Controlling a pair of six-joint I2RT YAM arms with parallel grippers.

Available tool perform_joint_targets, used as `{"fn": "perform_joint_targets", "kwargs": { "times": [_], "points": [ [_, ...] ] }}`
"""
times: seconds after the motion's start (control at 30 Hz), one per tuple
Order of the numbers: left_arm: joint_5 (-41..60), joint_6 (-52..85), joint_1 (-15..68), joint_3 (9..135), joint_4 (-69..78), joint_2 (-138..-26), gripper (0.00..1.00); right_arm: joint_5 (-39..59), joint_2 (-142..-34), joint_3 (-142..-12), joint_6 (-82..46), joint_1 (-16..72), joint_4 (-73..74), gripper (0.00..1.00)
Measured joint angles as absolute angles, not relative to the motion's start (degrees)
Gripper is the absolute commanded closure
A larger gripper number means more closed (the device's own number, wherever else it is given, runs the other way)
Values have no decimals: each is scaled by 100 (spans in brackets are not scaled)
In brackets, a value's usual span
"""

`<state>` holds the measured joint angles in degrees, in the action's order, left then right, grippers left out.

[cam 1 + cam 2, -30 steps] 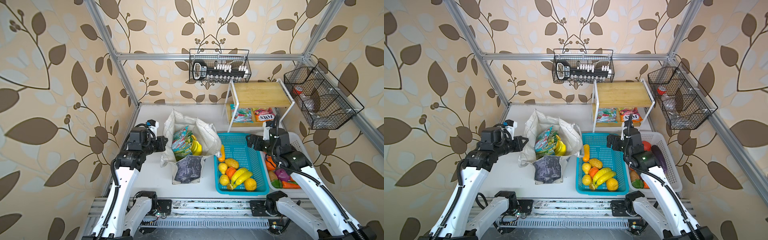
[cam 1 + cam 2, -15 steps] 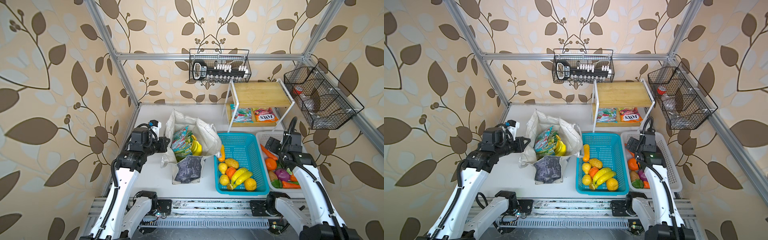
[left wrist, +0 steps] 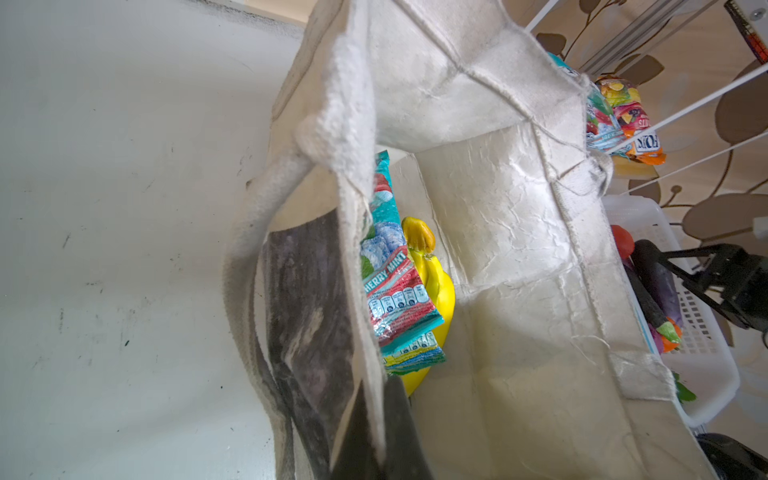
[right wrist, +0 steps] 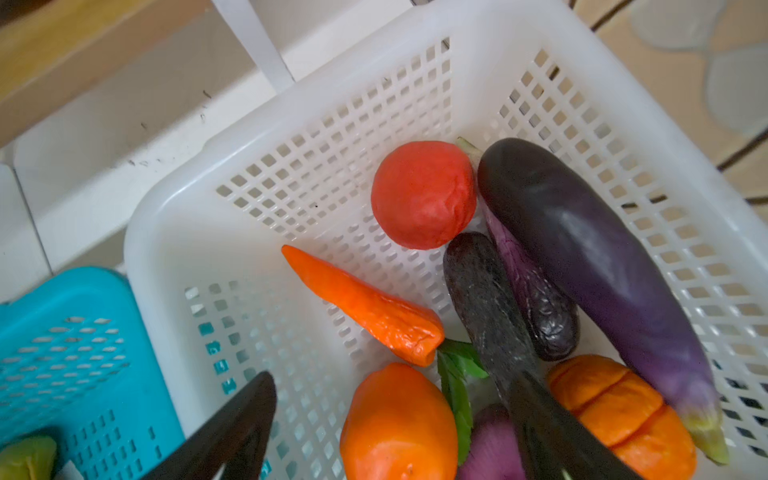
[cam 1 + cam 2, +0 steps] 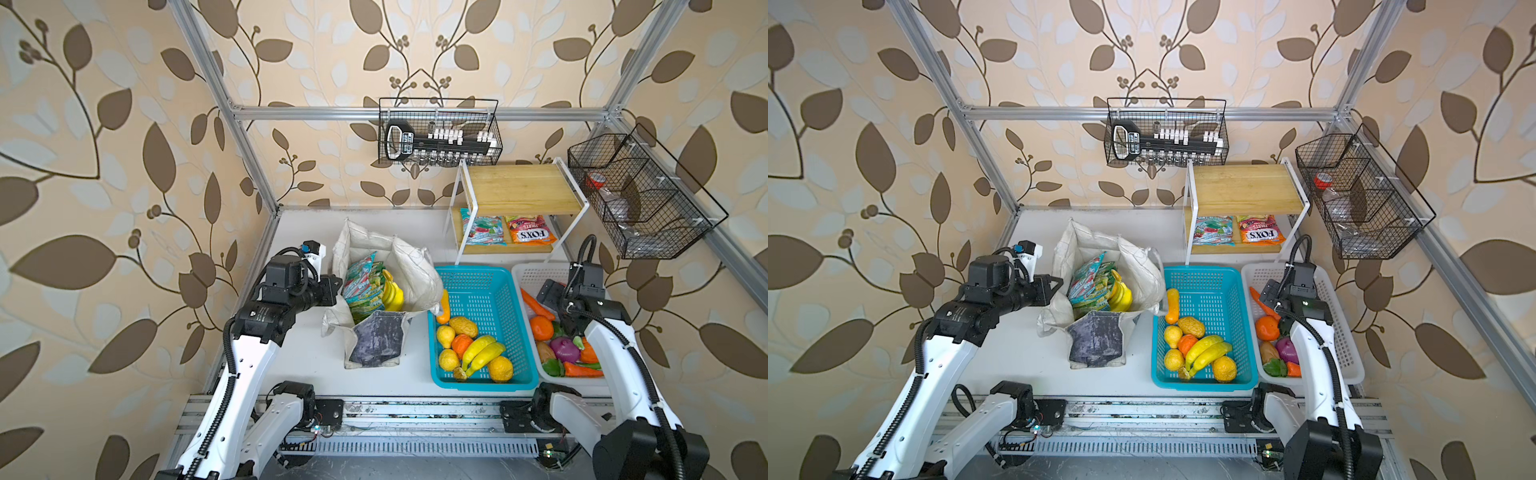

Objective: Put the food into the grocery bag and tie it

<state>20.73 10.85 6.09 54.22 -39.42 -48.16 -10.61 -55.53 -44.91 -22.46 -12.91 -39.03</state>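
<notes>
Both left gripper (image 5: 337,289) fingers clench the rim of the off-white cloth tote (image 5: 415,270); right gripper (image 4: 390,374) gapes, orange toy carrot (image 4: 361,307) just beyond its fingertips

The floppy off-white cloth tote bag (image 5: 415,276) with a dark grey marbled print panel (image 5: 376,338) sits slumped, its mouth gaping upward and a white strap handle (image 3: 249,232) hanging loose. Inside, shiny teal-red and green-yellow snack packets (image 5: 361,286) stand on edge against a yellow toy banana bunch (image 5: 392,296). Just beside the bag, more glossy toy fruit (image 5: 482,353) (bananas, round yellow and orange pieces) lies heaped in a turquoise plastic basket (image 5: 490,291).
</notes>
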Motion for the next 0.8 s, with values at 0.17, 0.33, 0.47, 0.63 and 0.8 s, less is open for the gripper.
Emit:
{"fn": "perform_joint_targets", "kwargs": {
  "times": [0.17,0.33,0.47,0.63,0.8],
  "points": [
    [2036,1085,624,5422,-3944,-4794,100,-834,-5614,-4235,-2453,-1214,-4029,10],
    [2027,1083,683,5422,-3944,-4794,100,-838,-5837,-4156,-2630,-980,-4158,10],
    [2008,1083,720,5422,-3942,-4786,100,-858,-6184,-4156,-2700,-1092,-4252,14],
    [1944,1081,722,5422,-3951,-4731,100,-744,-6217,-4136,-2766,-1092,-4228,17],
    [1896,1079,781,5422,-3970,-4692,100,-582,-6351,-3999,-2788,-1227,-4069,20]
  ]
}}
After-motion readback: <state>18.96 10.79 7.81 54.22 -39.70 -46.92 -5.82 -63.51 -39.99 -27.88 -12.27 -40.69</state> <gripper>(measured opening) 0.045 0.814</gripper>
